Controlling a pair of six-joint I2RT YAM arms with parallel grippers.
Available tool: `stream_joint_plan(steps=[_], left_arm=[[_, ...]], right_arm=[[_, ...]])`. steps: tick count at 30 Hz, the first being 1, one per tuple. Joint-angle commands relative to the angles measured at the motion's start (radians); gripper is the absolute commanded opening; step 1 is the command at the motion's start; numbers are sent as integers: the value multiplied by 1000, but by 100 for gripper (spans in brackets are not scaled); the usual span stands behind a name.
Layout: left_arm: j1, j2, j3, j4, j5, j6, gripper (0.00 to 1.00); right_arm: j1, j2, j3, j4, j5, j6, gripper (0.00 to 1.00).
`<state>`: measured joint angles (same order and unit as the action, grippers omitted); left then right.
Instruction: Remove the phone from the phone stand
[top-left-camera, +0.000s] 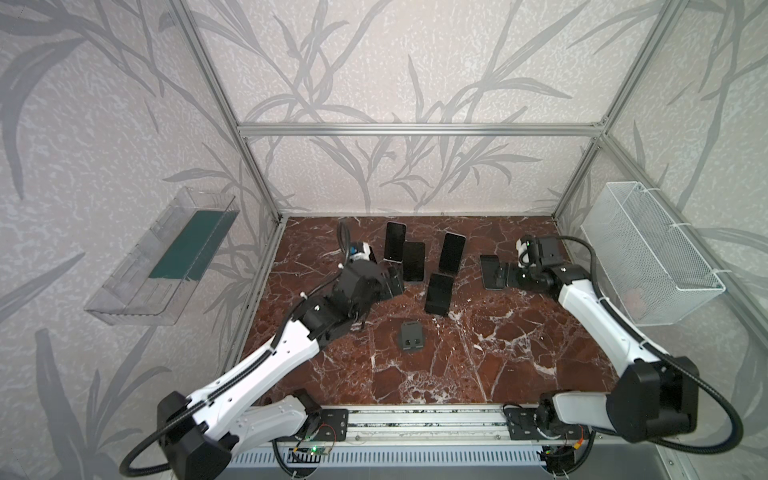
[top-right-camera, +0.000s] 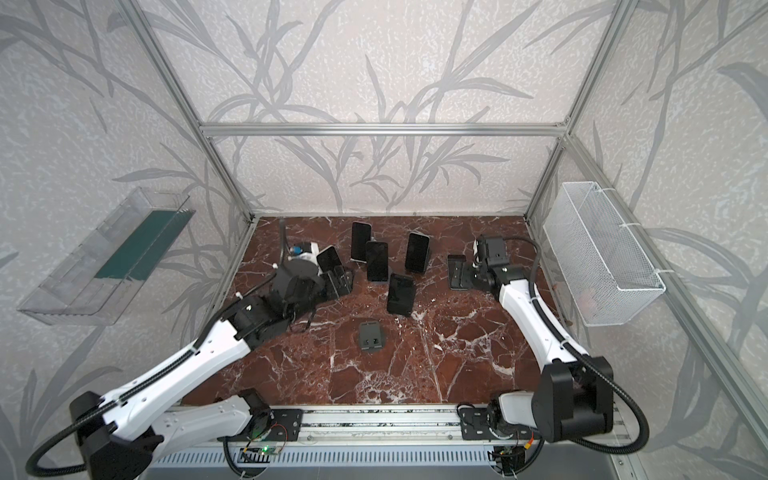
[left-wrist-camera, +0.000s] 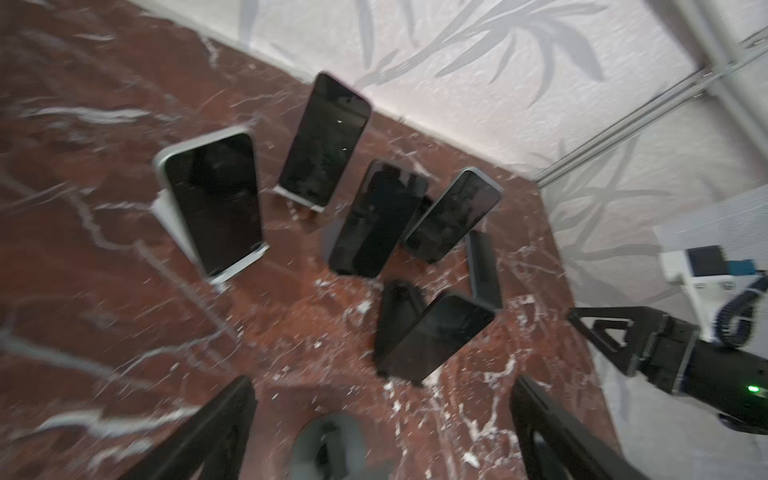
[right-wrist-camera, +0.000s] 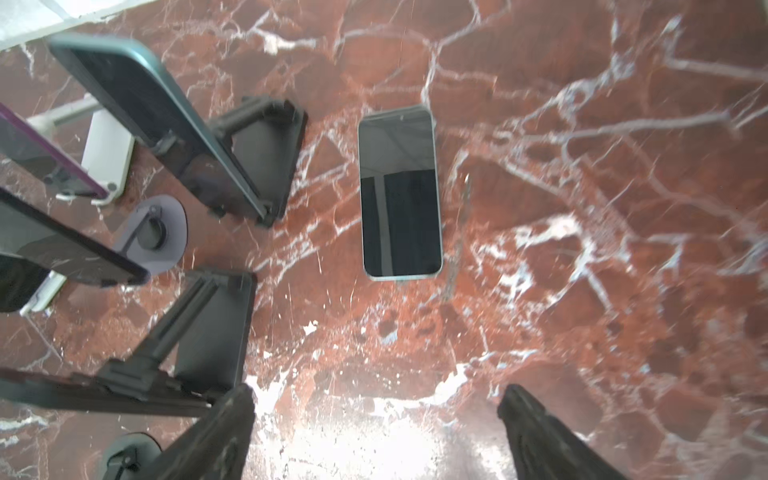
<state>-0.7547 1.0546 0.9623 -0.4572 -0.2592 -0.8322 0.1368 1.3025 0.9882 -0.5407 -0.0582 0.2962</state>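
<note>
Several dark phones lean on phone stands mid-table in both top views, among them a phone (top-left-camera: 439, 293) on a black phone stand (right-wrist-camera: 216, 332) and a phone (left-wrist-camera: 216, 203) on a white stand. One phone (right-wrist-camera: 399, 191) lies flat on the marble, also visible in a top view (top-left-camera: 488, 266). My right gripper (right-wrist-camera: 378, 399) hovers open just short of it, nothing between its fingers (right-wrist-camera: 232, 432). My left gripper (left-wrist-camera: 382, 386) is open and empty at the left of the cluster (top-right-camera: 338, 282), beside a standing phone (top-right-camera: 329, 258). A grey round stand base (left-wrist-camera: 332, 444) lies under it.
An empty dark stand (top-left-camera: 411, 338) sits nearer the front. A clear bin (top-left-camera: 166, 257) hangs on the left wall and a white wire basket (top-left-camera: 648, 257) on the right wall. Aluminium frame posts border the marble table (top-left-camera: 498, 365).
</note>
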Motion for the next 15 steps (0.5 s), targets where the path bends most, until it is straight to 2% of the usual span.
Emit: stream_joint_plan(steps=[1,4,6,9,15], left_arm=[[-124,16,-57,-249,-176,-148,96],[-261,74,-23,-325,-219,-252,99],[-318,130,2,-350,-215,-313,99],[-372,223,34,-352,-213,-385,99],[-431,432,173,-388,-217,-429,99]], right_arm=[[4,-49,-84,103,-24,11,92],[3,-55,-109,137,-34,30,92],[4,-54,-109,159,-64,40,92],[-7,-53,-97,154,-91,51,92],[-47,-81,-132,186,-124,102,92]])
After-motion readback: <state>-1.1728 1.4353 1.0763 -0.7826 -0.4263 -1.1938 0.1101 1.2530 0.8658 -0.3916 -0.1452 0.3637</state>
